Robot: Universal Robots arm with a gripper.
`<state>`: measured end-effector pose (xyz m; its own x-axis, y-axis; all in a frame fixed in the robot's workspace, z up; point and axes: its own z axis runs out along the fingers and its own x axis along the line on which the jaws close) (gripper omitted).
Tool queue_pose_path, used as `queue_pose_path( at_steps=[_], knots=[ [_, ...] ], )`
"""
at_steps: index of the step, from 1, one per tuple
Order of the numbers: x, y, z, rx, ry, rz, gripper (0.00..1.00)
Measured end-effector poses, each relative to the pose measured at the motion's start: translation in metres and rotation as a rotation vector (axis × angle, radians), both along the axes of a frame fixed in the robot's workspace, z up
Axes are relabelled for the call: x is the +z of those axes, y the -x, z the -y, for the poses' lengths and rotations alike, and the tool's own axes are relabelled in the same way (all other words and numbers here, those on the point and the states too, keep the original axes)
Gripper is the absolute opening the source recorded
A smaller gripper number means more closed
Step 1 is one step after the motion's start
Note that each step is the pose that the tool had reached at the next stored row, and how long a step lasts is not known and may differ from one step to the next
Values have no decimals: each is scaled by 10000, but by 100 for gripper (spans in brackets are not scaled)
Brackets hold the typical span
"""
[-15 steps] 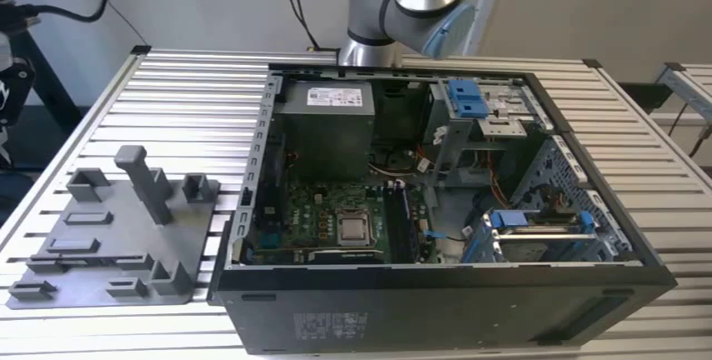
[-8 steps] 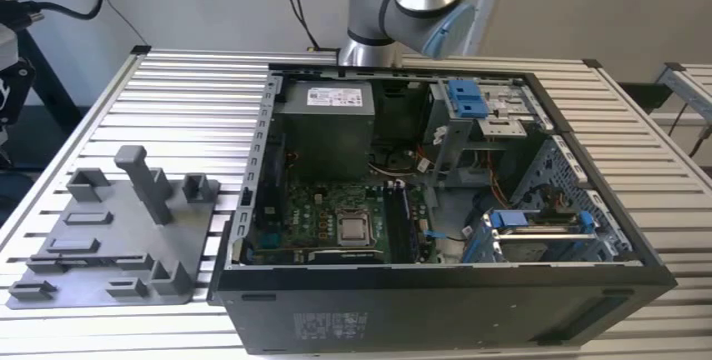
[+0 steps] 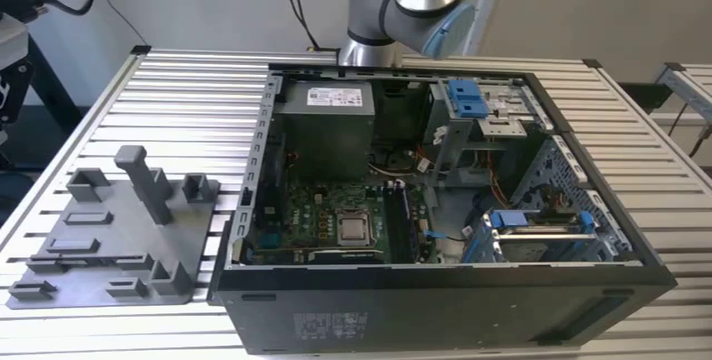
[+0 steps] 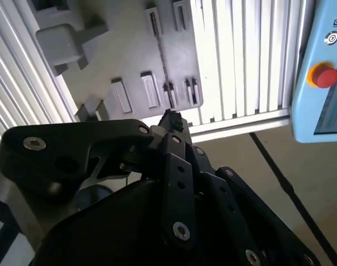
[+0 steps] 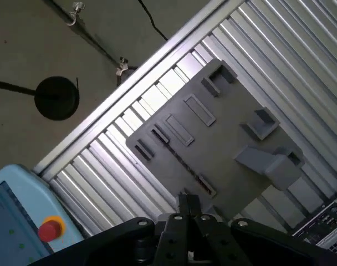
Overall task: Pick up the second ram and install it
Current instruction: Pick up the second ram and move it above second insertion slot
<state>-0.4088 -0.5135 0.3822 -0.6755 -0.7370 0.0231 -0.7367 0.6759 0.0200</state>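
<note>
Table (image 3: 178, 77) carried your open computer case (image 3: 445, 314) and, on the exterior view's left, the grey holder plate (image 3: 128, 239); in both wrist views your gripper (image 4: 169, 118) (image 5: 188, 198) hung over that plate, closed together on nothing, the second ram (image 4: 162, 55) (image 5: 190, 169) a thin dark strip on it.

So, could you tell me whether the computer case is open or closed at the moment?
Open: the computer case lies on its side with the panel off, and the motherboard shows inside.
</note>
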Motion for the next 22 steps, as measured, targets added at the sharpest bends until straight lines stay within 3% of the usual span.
queue_pose_path(
  at_steps=[14,22],
  knots=[
    [-5,0,-8,1524,35,0,11],
    [-43,5,-93,2243,39,60,11]
  ],
)
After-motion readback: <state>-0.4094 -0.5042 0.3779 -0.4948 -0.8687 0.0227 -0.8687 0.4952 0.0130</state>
